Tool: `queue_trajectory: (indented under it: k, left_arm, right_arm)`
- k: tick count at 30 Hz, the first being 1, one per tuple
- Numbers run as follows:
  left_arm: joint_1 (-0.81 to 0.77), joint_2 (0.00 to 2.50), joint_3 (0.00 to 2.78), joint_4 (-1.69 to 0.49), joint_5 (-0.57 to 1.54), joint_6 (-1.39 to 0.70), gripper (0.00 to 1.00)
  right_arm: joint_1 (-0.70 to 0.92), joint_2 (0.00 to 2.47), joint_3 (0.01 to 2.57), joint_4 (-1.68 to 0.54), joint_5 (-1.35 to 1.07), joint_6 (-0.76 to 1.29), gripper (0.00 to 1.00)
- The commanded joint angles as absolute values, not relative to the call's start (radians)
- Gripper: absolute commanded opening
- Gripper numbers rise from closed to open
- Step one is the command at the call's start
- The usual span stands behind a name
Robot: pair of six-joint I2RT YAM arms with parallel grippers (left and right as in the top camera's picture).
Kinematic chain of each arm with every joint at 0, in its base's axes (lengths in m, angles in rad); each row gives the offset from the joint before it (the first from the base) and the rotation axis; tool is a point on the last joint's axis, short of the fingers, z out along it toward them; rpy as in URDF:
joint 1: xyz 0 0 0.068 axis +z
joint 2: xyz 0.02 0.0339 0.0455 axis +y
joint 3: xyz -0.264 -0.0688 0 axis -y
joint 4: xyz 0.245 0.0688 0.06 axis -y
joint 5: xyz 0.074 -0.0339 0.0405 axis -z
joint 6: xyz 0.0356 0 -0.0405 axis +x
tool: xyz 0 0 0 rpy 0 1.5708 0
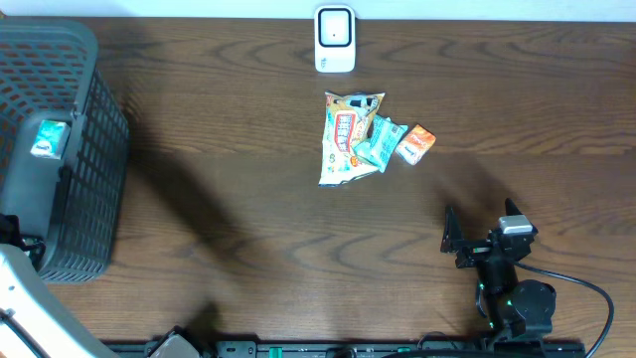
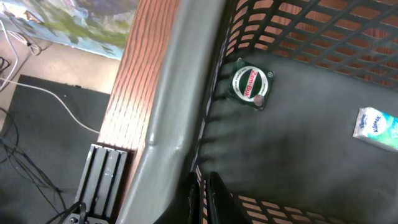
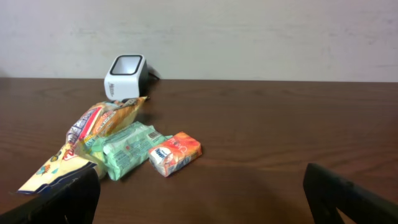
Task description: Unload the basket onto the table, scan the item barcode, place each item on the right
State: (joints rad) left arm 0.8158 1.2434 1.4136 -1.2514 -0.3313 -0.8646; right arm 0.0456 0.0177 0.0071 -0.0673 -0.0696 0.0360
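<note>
Three items lie together mid-table: a yellow snack bag (image 1: 348,139) (image 3: 93,127), a green pack (image 1: 381,141) (image 3: 127,148) and a small orange pack (image 1: 416,144) (image 3: 176,152). The white barcode scanner (image 1: 335,40) (image 3: 126,76) stands behind them at the far edge. My right gripper (image 1: 480,224) (image 3: 202,199) is open with nothing between its fingers, well above the table, a short way in front of the orange pack. My left gripper (image 2: 202,196) is shut on nothing, at the rim of the grey basket (image 2: 168,118).
The grey basket (image 1: 94,159) fills the table's left side. Inside lie a dark green pack with a round label (image 2: 250,84) and a white-and-blue tissue pack (image 2: 376,127) (image 1: 47,137). Bare wood lies between the items and my right gripper.
</note>
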Motion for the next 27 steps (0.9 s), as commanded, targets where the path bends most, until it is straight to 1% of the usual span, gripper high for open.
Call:
queue_trajectory:
  k: [1,4,10,13,19,27]
  left_arm:
    - [0.825,1.244,1.398,-1.271,-0.386,-0.870,0.07]
    - [0.825,1.244,1.398,-1.253,-0.385,-0.883,0.08]
    - [0.825,1.256,1.398,-1.070,-0.316,-0.892,0.07]
    - [0.825,1.273,1.398,-1.028,-0.300,-0.892,0.08]
    - [0.825,1.316,1.398,-1.038,-0.301,-0.849,0.08]
    - [0.826,1.322,1.398,-1.092,-0.384,-0.848,0.08]
  right_arm:
    - [0.054,0.014,0.006,-0.072,-0.062,0.021,0.99]
    - [0.054,0.014,0.006,-0.072,-0.062,0.021,0.99]
    - [0.054,0.014,0.006,-0.072,-0.062,0.021,0.99]
    - [0.054,0.014,0.006,-0.072,-0.062,0.021,0.99]
    - [0.054,0.014,0.006,-0.072,-0.062,0.021,0.99]
    - [0.054,0.014,0.006,-0.072,-0.062,0.021,0.99]
